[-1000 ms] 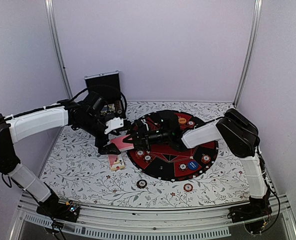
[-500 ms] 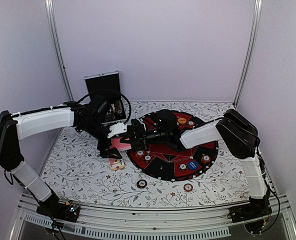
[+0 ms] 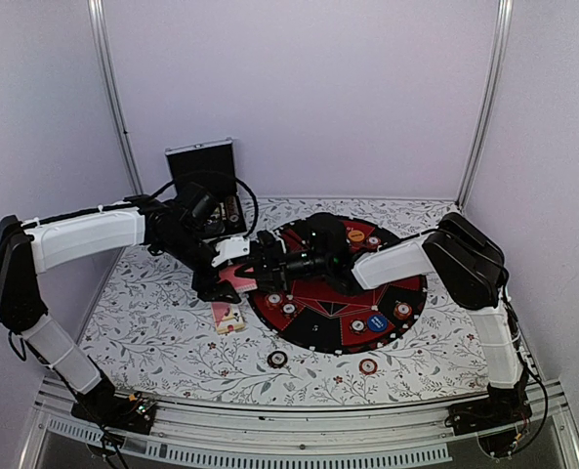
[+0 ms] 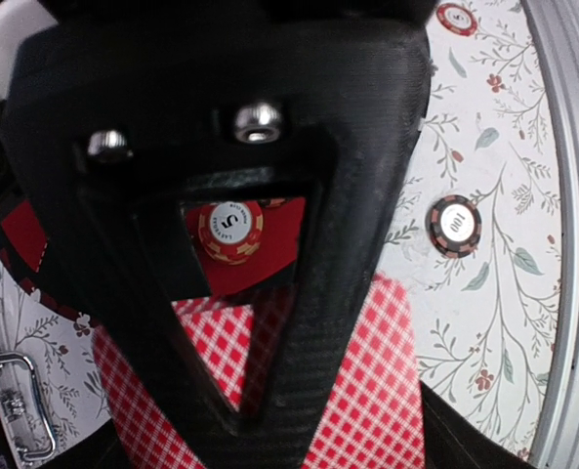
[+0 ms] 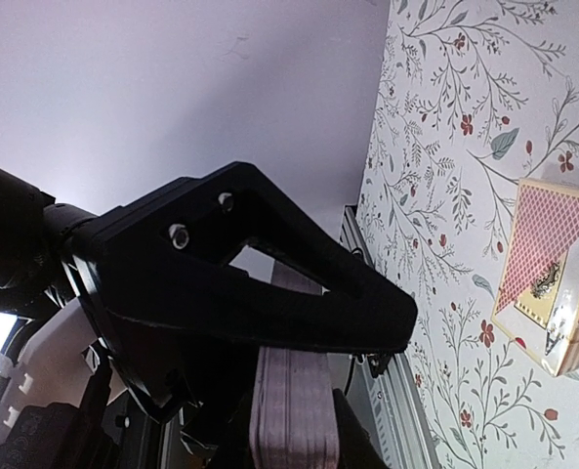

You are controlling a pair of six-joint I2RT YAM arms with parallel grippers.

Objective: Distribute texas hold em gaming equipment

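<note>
My right gripper (image 3: 261,266) (image 5: 299,391) is shut on a deck of playing cards (image 5: 291,420), held edge-on at the left rim of the round red-and-black poker mat (image 3: 406,298). My left gripper (image 3: 223,283) (image 4: 357,430) meets it there, with its jaws around the same pink-checked deck (image 4: 406,381) (image 3: 238,278). How tightly they press the deck is unclear. The small pink card box (image 3: 228,318) (image 5: 553,283) lies on the cloth just below. Striped chips (image 4: 230,231) sit on the mat, and two more (image 3: 277,359) (image 3: 368,366) lie near the front. An orange button (image 3: 356,234) and a blue button (image 3: 377,322) rest on the mat.
A silver-edged black case (image 3: 203,171) stands open at the back left. The floral tablecloth (image 3: 152,332) covers the table. A metal rail (image 3: 299,430) runs along the near edge. Pale walls enclose the back and both sides.
My left gripper has shifted slightly toward the deck and its jaws have narrowed around the pink deck. The right arm holds still with the deck.
</note>
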